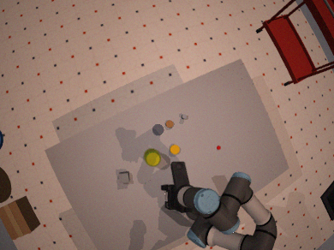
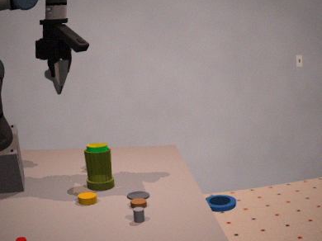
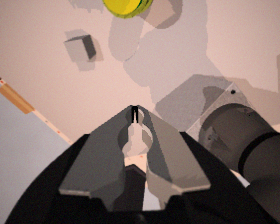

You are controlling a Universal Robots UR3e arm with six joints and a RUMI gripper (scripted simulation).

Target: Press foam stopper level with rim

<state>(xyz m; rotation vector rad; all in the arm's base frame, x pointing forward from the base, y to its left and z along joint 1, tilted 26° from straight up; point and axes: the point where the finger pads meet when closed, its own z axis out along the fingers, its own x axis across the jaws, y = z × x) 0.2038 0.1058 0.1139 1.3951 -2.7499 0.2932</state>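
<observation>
Pressing has not begun: gripper (image 2: 59, 87), jaws pressed together on nothing, hangs high left of the olive jar (image 2: 99, 169), whose foam stopper (image 2: 97, 148) sits proud of the rim.

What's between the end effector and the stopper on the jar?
Nothing visible. The end effector, shut and empty, hangs high and off to the side of the olive jar. Only open air lies above the yellow-topped stopper; the yellow disc lies apart on the table.
</observation>
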